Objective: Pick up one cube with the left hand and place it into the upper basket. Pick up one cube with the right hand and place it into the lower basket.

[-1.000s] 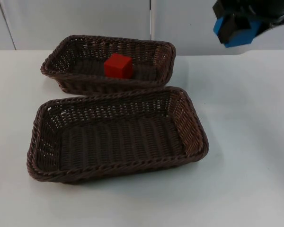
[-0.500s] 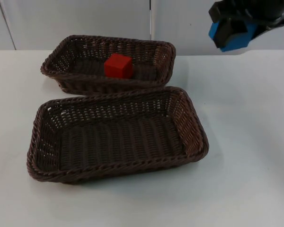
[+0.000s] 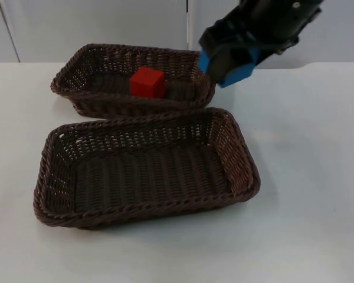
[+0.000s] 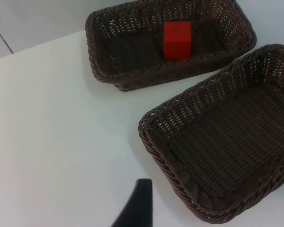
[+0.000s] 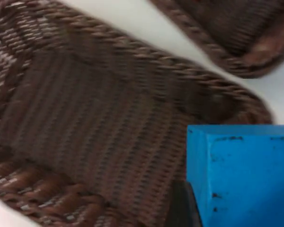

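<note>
Two baskets, red cube (image 3: 147, 82) in upper basket (image 3: 82, 62), lower basket (image 3: 50, 177) bare

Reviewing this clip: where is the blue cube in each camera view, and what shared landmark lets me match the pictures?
Top view: blue cube held in the right gripper, above the upper basket's right end.
Left wrist view: not in it.
Right wrist view: blue cube, close up over dark weave.
Shared landmark: the lower basket.
</note>
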### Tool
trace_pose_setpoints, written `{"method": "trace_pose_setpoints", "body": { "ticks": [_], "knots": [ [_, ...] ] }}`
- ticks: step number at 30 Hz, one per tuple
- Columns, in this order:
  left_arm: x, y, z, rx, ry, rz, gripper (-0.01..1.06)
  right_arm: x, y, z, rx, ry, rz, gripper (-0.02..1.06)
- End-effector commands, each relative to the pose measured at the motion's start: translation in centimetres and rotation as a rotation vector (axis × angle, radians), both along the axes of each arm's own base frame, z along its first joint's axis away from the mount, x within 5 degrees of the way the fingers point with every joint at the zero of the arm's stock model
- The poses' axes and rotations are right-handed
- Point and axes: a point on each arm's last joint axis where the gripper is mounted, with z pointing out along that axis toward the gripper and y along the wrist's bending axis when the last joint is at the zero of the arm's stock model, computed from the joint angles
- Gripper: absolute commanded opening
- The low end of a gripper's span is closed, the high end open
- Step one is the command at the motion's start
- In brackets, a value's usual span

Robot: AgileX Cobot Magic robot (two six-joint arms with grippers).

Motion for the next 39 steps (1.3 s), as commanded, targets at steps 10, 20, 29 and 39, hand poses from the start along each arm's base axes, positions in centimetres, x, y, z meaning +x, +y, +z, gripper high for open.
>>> {"method": "trace_pose_setpoints", "body": {
  "ticks": [10,20,29,39],
  "knots": [
    [-0.1,-0.1,0.0,-0.021,-0.007,-0.003,0.86,-3.3,3.7,0.6,-0.006,-0.027,0.156,0.0],
    [-0.1,-0.1,0.0,-0.023,-0.006,-0.003,0.86,-3.4,4.2,0.8,0.016,-0.055,0.165,0.0],
    [-0.1,-0.1,0.0,-0.023,-0.006,-0.003,0.86,-2.6,5.0,-1.8,-0.003,-0.034,0.162,0.0],
    [-0.1,-0.1,0.0,-0.023,-0.006,-0.003,0.86,-1.1,6.3,-6.8,-0.012,-0.028,0.153,0.0]
  ]
}}
